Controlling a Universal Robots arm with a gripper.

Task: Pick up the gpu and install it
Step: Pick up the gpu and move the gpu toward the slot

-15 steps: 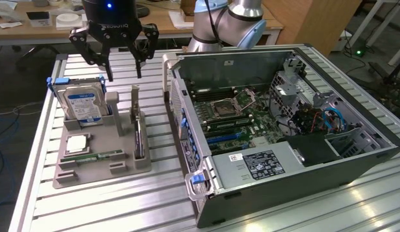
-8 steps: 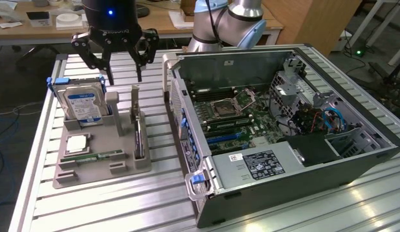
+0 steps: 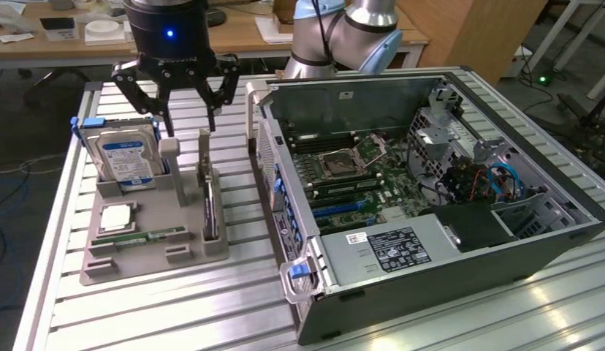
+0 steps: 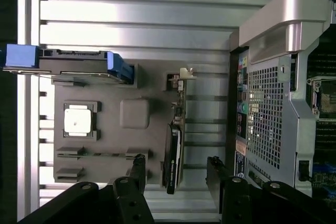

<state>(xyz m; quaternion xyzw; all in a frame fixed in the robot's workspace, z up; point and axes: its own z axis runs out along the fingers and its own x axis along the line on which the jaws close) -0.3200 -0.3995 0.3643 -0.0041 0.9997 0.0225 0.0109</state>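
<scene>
We see the gripper (image 3: 185, 113) hovering above the grey tray (image 3: 137, 262), jaws apart over the on-edge gpu (image 3: 210, 208); tray also holds hard drive (image 3: 127, 157), CPU (image 3: 118, 217), memory stick (image 3: 142, 236).

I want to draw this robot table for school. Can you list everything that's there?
gpu: one, black, standing on edge in the holder
hard drive: one, silver with a blue-white label, upright in the holder
chip: one, silver, flat in the holder
memory stick: one, green, standing on edge in the holder
holder: one, grey, on the table
case: one, grey, open, on the table at the exterior view's right of the holder
table: one, silver slats
desk: one, wooden, behind the table
arm: one, grey and blue, behind the case
gripper: one, black, open, above the gpu, not touching it
</scene>
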